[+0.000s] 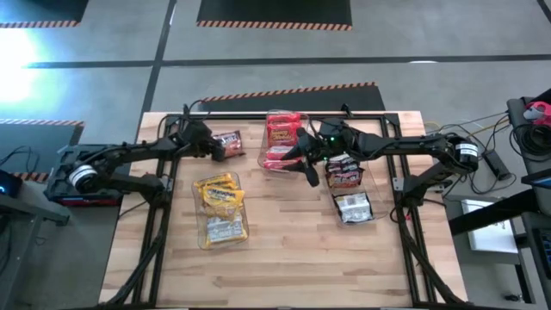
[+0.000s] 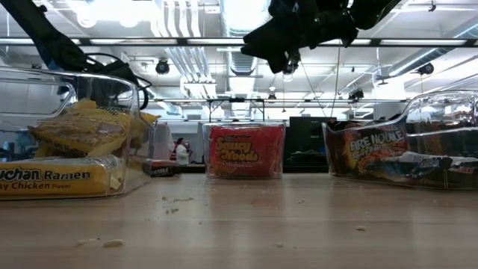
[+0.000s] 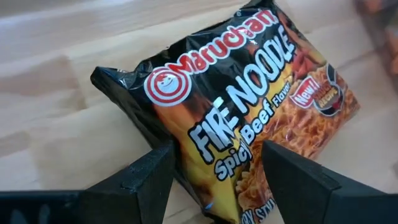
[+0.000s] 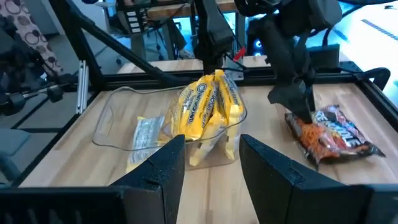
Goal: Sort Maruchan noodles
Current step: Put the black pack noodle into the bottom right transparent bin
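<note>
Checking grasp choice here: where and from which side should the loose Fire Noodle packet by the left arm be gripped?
Probably by its near crimped edge, from above. The Fire Noodle packet lies flat and alone on the table, with one end slightly raised. The left gripper already hangs over that edge, jaws open astride it.

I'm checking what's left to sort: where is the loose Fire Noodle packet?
The Fire Noodle packet lies on the table left of centre in the high view, outside the bins, between the left gripper and the bin of red packets.
</note>
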You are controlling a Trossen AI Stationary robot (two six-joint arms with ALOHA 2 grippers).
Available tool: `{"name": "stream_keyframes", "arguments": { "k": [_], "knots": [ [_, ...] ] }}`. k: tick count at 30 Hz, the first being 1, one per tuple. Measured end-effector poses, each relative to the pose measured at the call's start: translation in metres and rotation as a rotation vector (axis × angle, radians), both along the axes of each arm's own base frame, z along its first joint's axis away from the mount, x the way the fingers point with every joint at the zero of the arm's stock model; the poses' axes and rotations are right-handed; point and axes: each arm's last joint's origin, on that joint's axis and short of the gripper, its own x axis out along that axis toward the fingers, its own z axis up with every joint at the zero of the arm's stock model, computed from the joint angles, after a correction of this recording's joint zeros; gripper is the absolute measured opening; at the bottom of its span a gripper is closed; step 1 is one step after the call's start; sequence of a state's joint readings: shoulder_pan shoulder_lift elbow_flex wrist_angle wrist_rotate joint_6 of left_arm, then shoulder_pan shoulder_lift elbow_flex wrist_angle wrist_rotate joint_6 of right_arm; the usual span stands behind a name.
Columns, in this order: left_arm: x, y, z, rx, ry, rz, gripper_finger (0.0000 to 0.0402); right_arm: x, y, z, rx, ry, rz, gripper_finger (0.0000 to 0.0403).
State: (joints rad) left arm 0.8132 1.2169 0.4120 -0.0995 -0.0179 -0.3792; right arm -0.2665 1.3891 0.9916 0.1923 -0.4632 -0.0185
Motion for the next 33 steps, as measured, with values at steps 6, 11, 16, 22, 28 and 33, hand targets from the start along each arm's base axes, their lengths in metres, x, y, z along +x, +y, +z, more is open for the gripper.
{"name": "stream_keyframes", "arguments": {
  "k": [6,11,16,22,28,33],
  "knots": [
    [0.008,0.006,-0.005,0.000,-0.074,-0.049,0.0222,0.000,0.000,0.002,-0.044,-0.026,0.010,0.0141],
    [0.020,0.015,-0.017,-0.012,-0.140,-0.104,0.0222,0.002,0.000,0.000,-0.044,-0.020,0.016,0.0141],
    [0.030,0.023,-0.026,-0.011,-0.224,-0.157,0.0222,0.005,-0.001,-0.006,-0.135,-0.026,0.041,0.0141],
    [0.038,0.033,-0.028,-0.018,-0.240,-0.167,0.0222,0.006,-0.009,-0.007,-0.257,0.007,-0.215,0.0141],
    [0.041,0.039,-0.024,-0.046,-0.278,-0.187,0.0222,0.003,-0.033,0.004,-0.295,0.104,-0.577,0.0141],
    [0.047,0.043,-0.015,-0.037,-0.331,-0.224,0.0222,0.006,-0.057,0.018,-0.231,0.221,-0.615,0.0141]
  ]
}}
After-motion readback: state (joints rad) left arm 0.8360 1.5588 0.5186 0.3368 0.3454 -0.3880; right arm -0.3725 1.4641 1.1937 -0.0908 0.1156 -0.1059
